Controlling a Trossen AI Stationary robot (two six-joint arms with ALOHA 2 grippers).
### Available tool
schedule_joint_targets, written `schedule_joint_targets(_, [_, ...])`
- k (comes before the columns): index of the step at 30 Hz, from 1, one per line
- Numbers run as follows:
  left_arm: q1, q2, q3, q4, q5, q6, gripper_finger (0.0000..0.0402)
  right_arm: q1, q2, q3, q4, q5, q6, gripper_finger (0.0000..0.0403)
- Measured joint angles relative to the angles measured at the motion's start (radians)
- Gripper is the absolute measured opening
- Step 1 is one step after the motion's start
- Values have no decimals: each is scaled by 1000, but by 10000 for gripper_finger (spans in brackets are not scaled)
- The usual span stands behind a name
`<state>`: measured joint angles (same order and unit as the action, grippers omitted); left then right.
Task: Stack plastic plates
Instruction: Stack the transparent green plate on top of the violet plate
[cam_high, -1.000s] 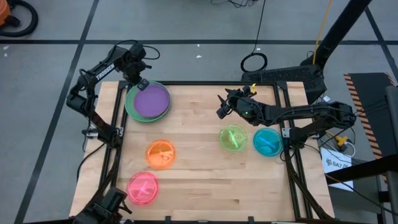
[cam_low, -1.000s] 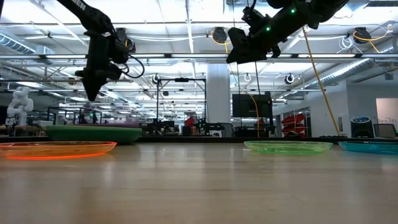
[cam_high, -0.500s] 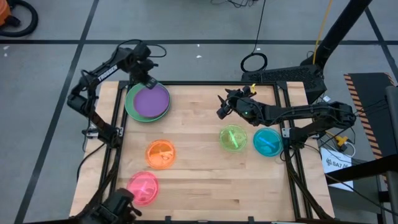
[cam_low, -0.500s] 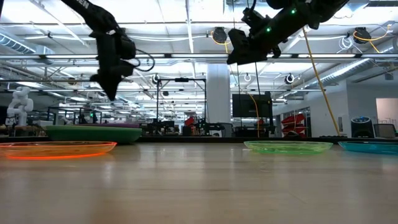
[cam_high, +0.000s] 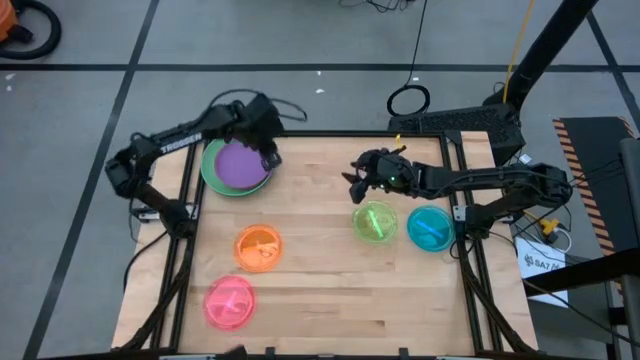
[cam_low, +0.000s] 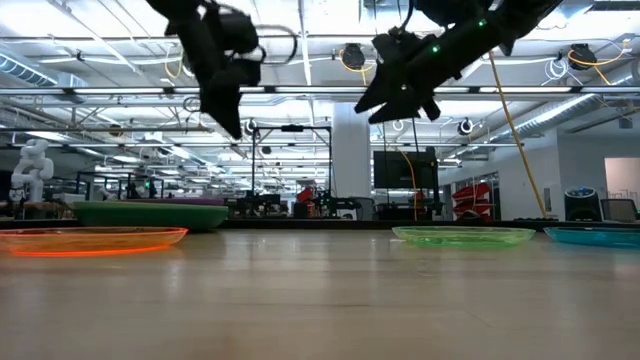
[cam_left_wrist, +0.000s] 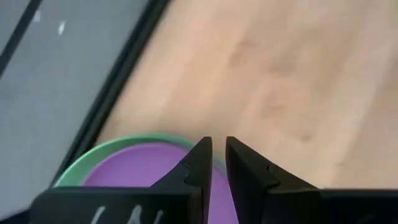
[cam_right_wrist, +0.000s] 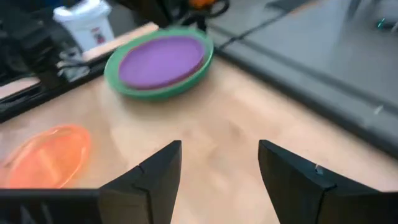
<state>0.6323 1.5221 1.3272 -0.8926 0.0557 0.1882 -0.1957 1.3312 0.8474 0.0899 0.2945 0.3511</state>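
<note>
The big plates look already piled: a purple plate (cam_high: 240, 163) sits on a green plate (cam_high: 212, 176) at the table's far left corner, and any others under them cannot be made out. Four small ones lie apart and unstacked: the orange plate (cam_high: 258, 246) and pink plate (cam_high: 229, 301) on the left side, the lime plate (cam_high: 375, 221) and teal plate (cam_high: 431, 227) side by side on the right. The step in hand seems to be the start of gathering the small ones. The left gripper (cam_high: 268, 157) hangs above the pile's right edge, its jaws drawn to a narrow slit with nothing between them. The right gripper (cam_high: 356, 184) hovers just beyond the lime plate, jaws wide and empty, touching nothing. The next move, as I judge it, is for the right arm to drop to the lime plate's rim and pinch it; the rim is thin and shallow, so the fingers must come in low, nearly at the table (cam_high: 320, 290), or they will slide over it.
</note>
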Motion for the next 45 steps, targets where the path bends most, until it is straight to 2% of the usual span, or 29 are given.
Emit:
schedule_joint_targets(4, [-127,-111,-88,100,0,-35,51,4,0,0,-109,-66,131,205])
schedule_joint_targets(11, [-320,-266,-240,224,-5,-90,51,21,0,0,-419,-97,374,205])
schedule_joint_targets(16, [-418,-317,-314,306,-31,-97,51,20,19,0,-684,-143,522,205])
schedule_joint_targets(20, [-463,-320,-325,320,-40,-100,51,12,50,-1,-833,-143,545,205])
schedule_joint_targets(24, [-489,-320,-325,322,-51,-93,51,-7,80,-1,-890,-167,467,205])
schedule_joint_targets(33, [-493,-320,-325,320,-65,-93,51,-98,106,-1,-887,-297,95,188])
schedule_joint_targets(40, [-493,-320,-325,320,-65,-93,51,-191,107,-1,-866,-352,-10,151])
schedule_joint_targets(45, [-493,-320,-325,318,-65,-93,51,-203,106,-26,-816,-375,-30,148])
